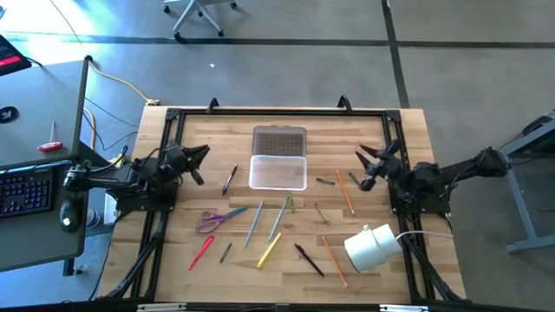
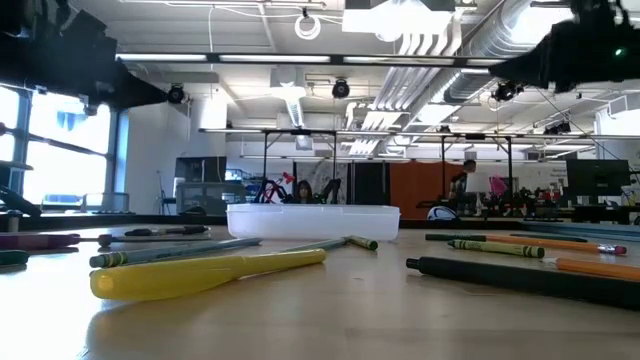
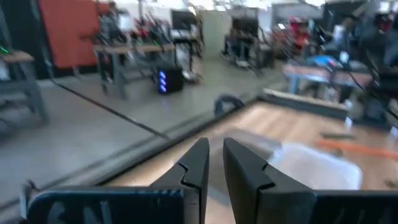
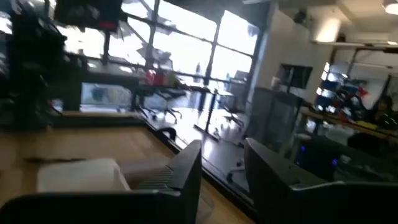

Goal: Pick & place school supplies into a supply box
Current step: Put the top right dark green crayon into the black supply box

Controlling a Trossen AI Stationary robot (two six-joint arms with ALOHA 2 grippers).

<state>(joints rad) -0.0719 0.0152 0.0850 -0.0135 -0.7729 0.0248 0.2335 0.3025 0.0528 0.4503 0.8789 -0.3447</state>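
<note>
A yellow marker [image 2: 205,273] lies nearest, in front of the open supply box [image 1: 278,171]. Left of the box the left gripper [image 1: 196,164] hovers slightly parted and empty; right of it the right gripper [image 1: 368,166] hovers released.

Low view: black pen [image 2: 540,280] runs off the right edge, tip unseen; orange pencil [image 2: 598,267] behind it cut the same way. At the left edge a dark purple thing [image 2: 35,241] and a green one [image 2: 12,258] are cut off, kind untellable.

Left wrist view: supply box [image 3: 314,165] blurred, contents unreadable; orange streak [image 3: 354,148] beyond it too smeared to name.

Right wrist view: supply box [image 4: 81,174] partly hidden behind the pincer's finger [image 4: 177,177].

High view: small supplies near the bench's right side [image 1: 325,181] too small to name.
</note>
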